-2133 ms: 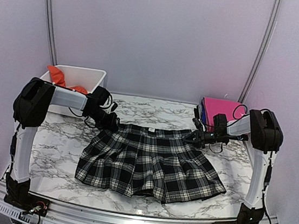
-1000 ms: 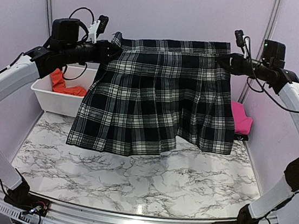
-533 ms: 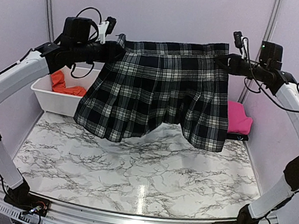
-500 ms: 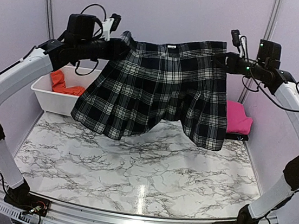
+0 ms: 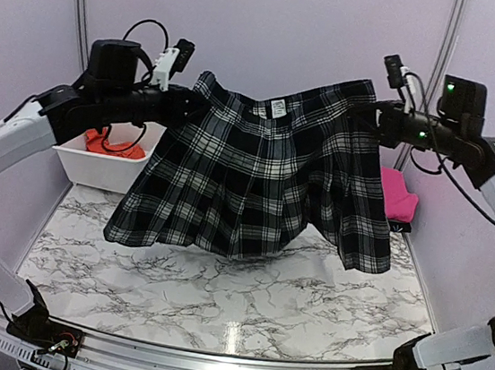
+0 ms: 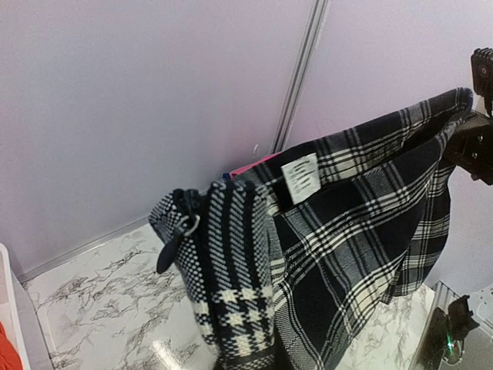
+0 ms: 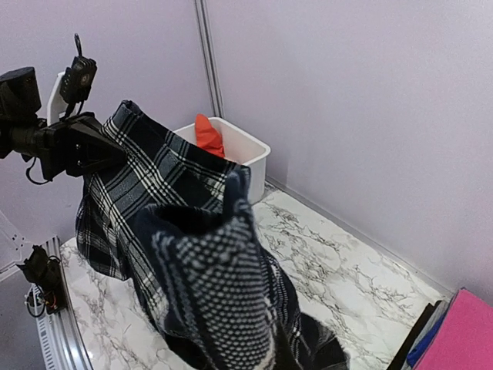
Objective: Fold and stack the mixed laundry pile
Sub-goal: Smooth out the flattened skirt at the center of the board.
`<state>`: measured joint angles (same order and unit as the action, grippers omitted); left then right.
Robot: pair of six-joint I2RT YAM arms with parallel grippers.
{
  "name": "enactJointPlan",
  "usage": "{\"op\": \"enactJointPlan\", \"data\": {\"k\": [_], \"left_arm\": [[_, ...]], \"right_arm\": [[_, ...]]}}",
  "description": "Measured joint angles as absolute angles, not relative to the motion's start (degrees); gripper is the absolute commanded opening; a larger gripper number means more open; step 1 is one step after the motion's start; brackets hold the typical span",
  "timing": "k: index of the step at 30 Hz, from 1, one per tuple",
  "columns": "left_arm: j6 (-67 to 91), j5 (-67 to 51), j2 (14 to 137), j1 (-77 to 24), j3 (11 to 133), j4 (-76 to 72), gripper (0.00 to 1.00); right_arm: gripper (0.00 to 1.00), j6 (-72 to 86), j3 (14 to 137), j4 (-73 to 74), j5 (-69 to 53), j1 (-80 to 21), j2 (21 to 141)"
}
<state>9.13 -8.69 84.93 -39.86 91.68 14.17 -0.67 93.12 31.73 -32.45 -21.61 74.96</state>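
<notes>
On my feed the skirt (image 5: 256, 186) is black-and-white plaid, and its label (image 5: 278, 108) is white. I see the shirt (image 5: 99, 142) as plain bright orange, in a white bin (image 5: 105, 170). The folded garment (image 5: 397, 196) reads hot pink. The table (image 5: 215, 298) is white marble with grey veins, and the walls (image 5: 276, 26) are pale lilac.

White bin (image 5: 95, 174) mid-left, far-left table corner; folded pink garment (image 5: 398, 194) mid-right; marble table (image 5: 234, 296) fills the bottom half.
</notes>
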Motion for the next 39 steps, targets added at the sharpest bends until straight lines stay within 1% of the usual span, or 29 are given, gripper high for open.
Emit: {"op": "enactJointPlan", "data": {"k": [3,7,11,14,16,20,22,26,29,33,34,35,36,38,39], "left_arm": [[9.17,-10.61,76.66,-40.77,85.78,14.09,0.0],[10.57,-14.33,66.15,-44.01,79.59,13.74,0.0],[13.47,-14.92,62.39,-44.88,76.64,13.54,0.0],[16.14,-12.78,63.42,-42.13,73.8,13.54,0.0],[18.7,-11.97,66.92,-38.41,72.34,13.19,0.0],[22.59,-10.41,81.17,-32.47,71.5,11.42,0.0],[23.46,-9.56,89.6,-30.7,72.88,11.22,0.0],[23.97,-7.88,107.44,-28.73,80.03,11.27,0.0],[23.62,-6.31,115.37,-28.56,85.23,11.81,0.0],[22.59,-4.03,119.72,-28.56,91.26,12.1,0.0],[22.26,-3.4,120.53,-28.58,93.12,12.03,0.02],[21.82,-2.83,121.34,-28.58,94.83,11.94,0.12],[21.56,-2.39,121.93,-28.58,96.03,11.86,0.27],[20.47,-0.27,123.44,-28.6,98.94,12.01,0.5],[20.1,1.08,124.18,-28.47,100.29,12.08,0.62]], "right_arm": [[0.0,0.03,90.08,31.79,-33.3,-21.69,67.88],[0.0,2.42,86.11,31.97,-37.43,-22.0,59.22],[0.0,6.22,80.36,31.46,-38.92,-21.96,54.92],[0.0,9.54,74.13,30.87,-39.29,-18.04,57.14],[0.0,11.09,70.43,30.26,-39.46,-14.2,62.67],[0.0,12.19,67.24,27.14,-38.26,-12.86,80.4],[0.0,11.99,67.96,25.91,-37.65,-12.73,90.3],[0.0,10.52,75.9,26.48,-34.68,-12.47,110.24],[0.0,9.54,81.06,27.75,-31.59,-12.36,116.71],[0.0,8.93,85.8,28.21,-27.59,-12.34,119.22],[0.05,8.93,86.59,28.1,-26.57,-12.34,119.26],[0.17,8.95,87.31,27.92,-25.65,-12.29,119.35],[0.28,8.88,87.9,27.75,-24.82,-12.29,119.46],[0.53,9.08,89.14,27.53,-22.44,-12.25,119.9],[0.61,9.08,89.56,27.55,-20.93,-12.05,120.16]]}}
